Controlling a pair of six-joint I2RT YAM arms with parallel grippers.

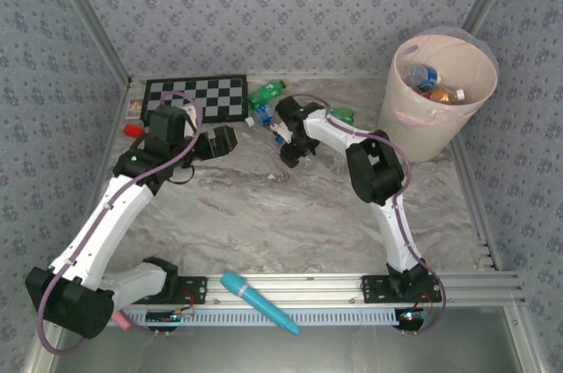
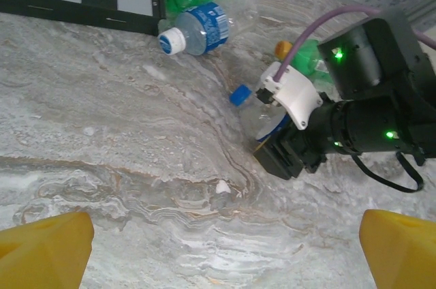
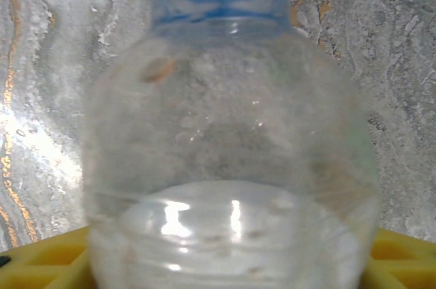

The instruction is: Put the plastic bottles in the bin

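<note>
A clear bottle (image 3: 225, 166) with a blue cap sits at the far middle of the marble surface (image 1: 264, 206), clamped in the closed right gripper (image 2: 272, 135). Three more bottles (image 2: 201, 30), one blue-labelled and two green, lie close around it beside a checkerboard (image 1: 198, 96), and at least two others rest inside the bin (image 1: 422, 131) at the far right corner. The left gripper (image 2: 218, 255) hovers just left of the group, fingers spread wide and holding nothing.
</note>
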